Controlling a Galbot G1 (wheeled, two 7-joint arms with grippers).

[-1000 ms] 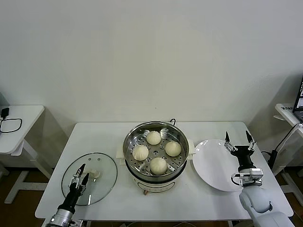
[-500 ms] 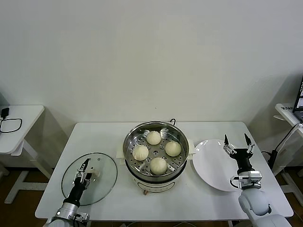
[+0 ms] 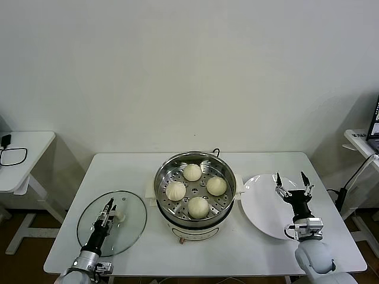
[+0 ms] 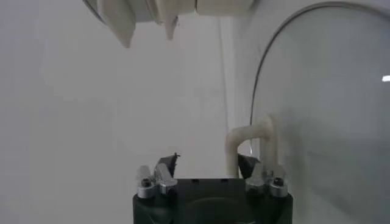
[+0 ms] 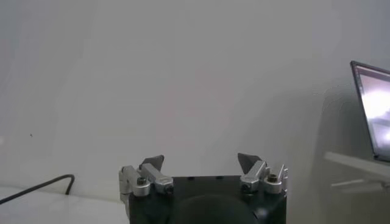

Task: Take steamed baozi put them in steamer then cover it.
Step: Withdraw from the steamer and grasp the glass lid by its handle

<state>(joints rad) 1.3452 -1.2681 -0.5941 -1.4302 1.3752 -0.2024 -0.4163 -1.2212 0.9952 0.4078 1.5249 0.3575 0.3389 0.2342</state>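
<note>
The left gripper (image 3: pixel 109 207) has narrowed slightly around the lid (image 3: pixel 112 222) handle (image 4: pixel 248 141); the right gripper (image 3: pixel 292 183) stays wide open, empty.

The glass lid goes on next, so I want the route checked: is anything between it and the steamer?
Nothing visible. The glass lid lies flat beside the steamer, bare table between them. The left gripper is at its white handle.

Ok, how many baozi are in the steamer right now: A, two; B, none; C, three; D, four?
D: the head view shows four baozi sitting on the perforated tray inside the steamer, none elsewhere on the table.
</note>
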